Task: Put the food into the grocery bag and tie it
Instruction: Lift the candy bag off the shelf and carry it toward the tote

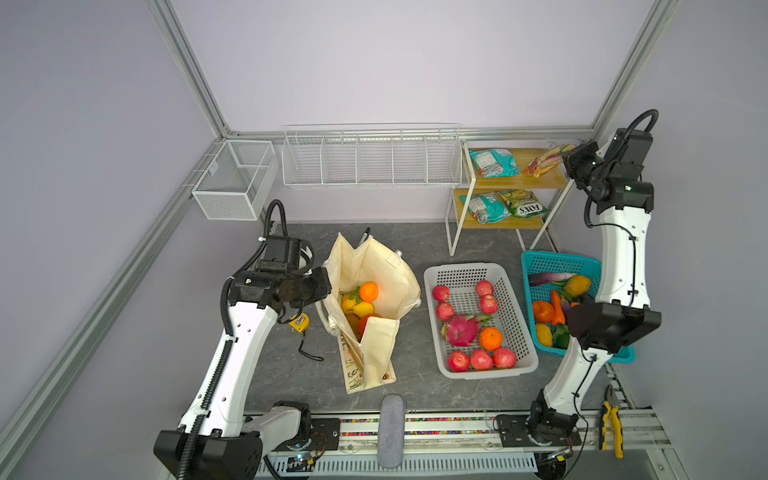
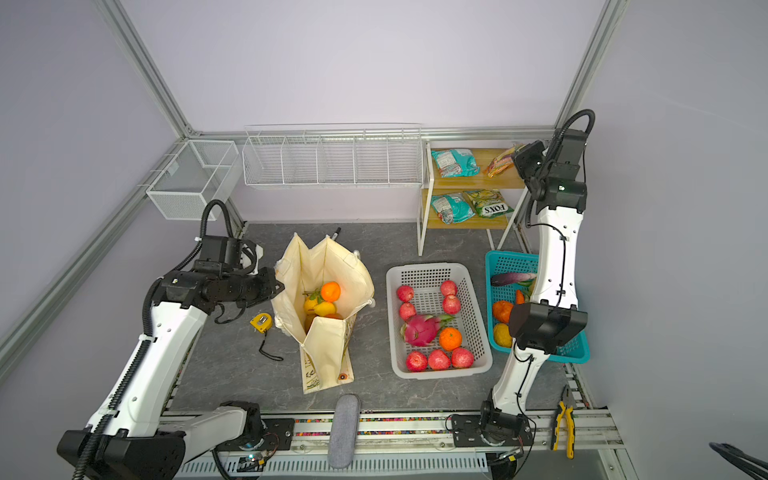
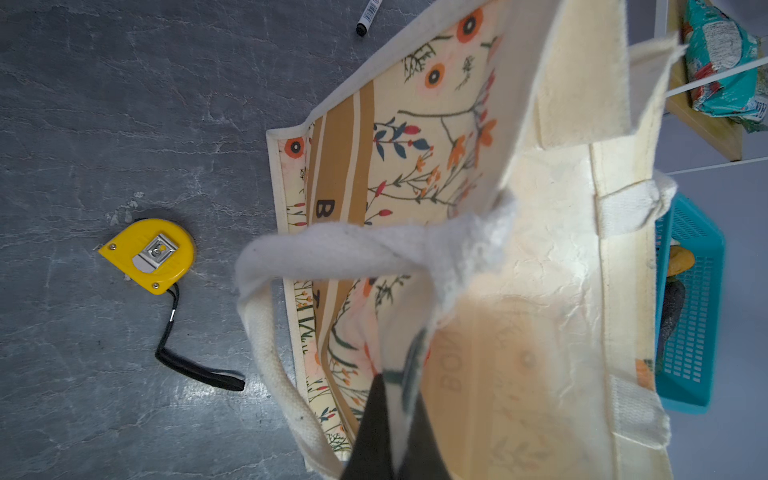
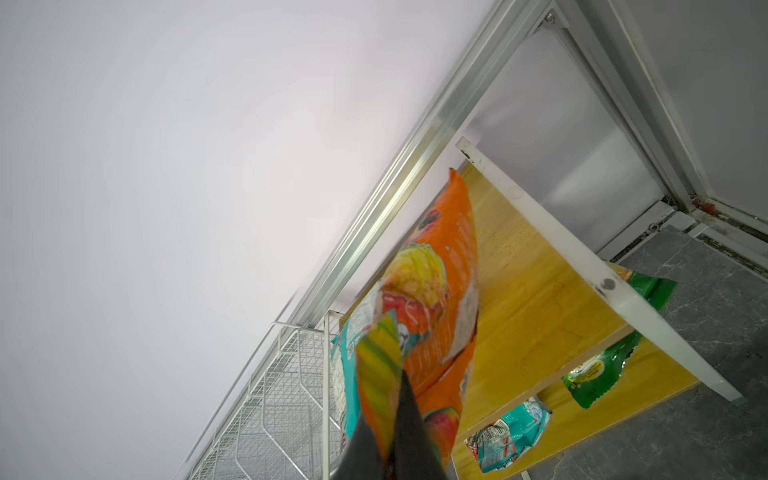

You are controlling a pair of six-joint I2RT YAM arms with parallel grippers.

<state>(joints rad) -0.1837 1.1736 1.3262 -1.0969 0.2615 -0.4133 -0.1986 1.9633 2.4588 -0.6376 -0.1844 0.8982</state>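
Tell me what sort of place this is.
Likely a robot lab cell staged as a grocery corner: aluminium frame, bench-mounted robot arms, snack shelf and white fruit basket.

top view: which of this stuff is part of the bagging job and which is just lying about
Job: tote; fruit in white basket; veg in teal basket; packets on shelf; orange packet, held.
Lying about: tape measure; marker; pliers; wire rack; mesh box.
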